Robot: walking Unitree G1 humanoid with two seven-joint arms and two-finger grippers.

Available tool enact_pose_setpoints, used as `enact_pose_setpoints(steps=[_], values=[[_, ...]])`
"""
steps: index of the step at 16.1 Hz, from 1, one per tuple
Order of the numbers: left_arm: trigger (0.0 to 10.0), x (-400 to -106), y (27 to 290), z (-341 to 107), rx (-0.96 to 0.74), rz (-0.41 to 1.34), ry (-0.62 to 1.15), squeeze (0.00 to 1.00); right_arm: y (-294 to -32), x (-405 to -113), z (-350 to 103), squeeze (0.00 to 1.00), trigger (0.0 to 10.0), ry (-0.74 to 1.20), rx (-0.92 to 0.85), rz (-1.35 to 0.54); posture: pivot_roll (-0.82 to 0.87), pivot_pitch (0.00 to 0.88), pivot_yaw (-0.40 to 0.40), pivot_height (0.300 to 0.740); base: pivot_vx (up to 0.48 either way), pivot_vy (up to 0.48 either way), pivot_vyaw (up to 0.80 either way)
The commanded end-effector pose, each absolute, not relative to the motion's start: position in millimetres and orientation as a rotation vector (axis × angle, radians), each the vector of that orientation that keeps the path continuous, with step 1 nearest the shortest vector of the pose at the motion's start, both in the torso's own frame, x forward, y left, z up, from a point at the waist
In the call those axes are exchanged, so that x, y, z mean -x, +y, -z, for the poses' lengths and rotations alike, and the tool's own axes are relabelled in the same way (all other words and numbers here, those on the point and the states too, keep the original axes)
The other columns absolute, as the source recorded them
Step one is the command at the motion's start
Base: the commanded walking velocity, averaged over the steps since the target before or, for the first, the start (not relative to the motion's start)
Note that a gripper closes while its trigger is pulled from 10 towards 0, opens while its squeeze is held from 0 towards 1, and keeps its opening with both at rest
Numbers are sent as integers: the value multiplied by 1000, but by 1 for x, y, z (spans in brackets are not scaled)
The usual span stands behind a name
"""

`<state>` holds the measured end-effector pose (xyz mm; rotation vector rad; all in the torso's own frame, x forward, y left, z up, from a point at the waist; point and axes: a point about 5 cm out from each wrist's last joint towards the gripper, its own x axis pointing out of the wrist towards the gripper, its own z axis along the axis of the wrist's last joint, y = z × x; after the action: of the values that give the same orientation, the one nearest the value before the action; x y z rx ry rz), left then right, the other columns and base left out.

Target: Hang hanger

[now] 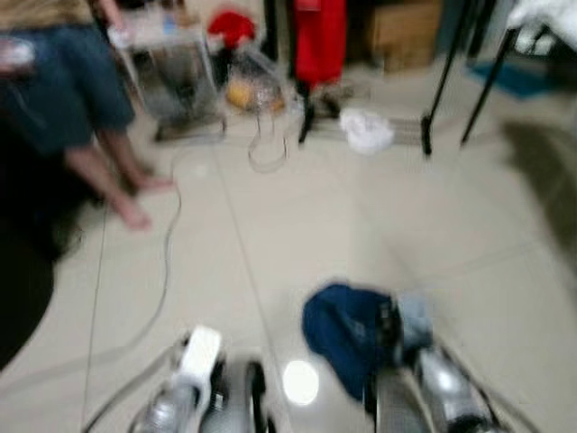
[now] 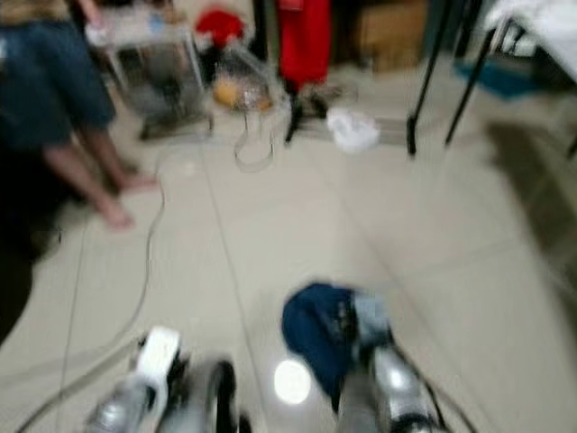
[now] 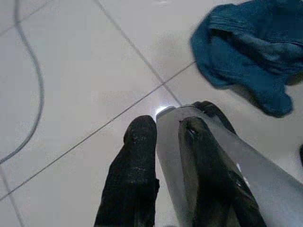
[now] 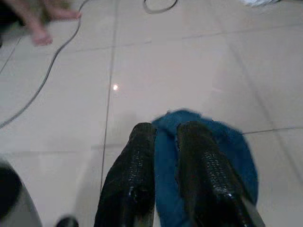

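Gripping crumpled blue cloth [image 4: 222,156], right tool [image 4: 165,130].

Two silver cylindrical forearms. Left claw [image 3: 165,130] and right claw [image 4: 165,132]: each two long black fingers with finely textured surfaces. White housing [image 1: 198,354] on left arm.

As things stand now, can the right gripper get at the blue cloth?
Probably yes. The right gripper hangs just over the blue cloth, which lies bunched on the tiled floor with nothing between them. The fingers look nearly closed, so they may need to open first.
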<state>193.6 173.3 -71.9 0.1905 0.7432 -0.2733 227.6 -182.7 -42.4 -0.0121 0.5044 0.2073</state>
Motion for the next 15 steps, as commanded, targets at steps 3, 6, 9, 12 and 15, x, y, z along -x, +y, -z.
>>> enact_pose_setpoints(steps=[3, 6, 9, 12, 15], values=[[10000, -183, 171, 78, -189, 282, 788, 0, -187, -231, 39, 0, 10000, 496, 26, -198, -185, 25, 118, 571, 0, 0, 473], [10000, -183, 172, 78, -190, 281, 789, 0, -187, -231, 40, 0, 10000, 495, 26, -200, -185, 27, 118, 547, 0, 0, 471], [10000, -183, 172, 78, -190, 280, 788, 0, -187, -231, 39, 0, 10000, 491, 25, -200, -185, 27, 118, 543, 0, 0, 158], [10000, -184, 172, 78, -180, 281, 786, 0, -188, -231, 39, 0, 10000, 486, 26, -195, -188, 28, 118, 543, 0, 0, 0], [10000, -183, 172, 78, -169, 272, 796, 0, -189, -231, 39, 0, 10000, 491, 18, -183, -188, 27, 117, 543, 0, 0, -175]])
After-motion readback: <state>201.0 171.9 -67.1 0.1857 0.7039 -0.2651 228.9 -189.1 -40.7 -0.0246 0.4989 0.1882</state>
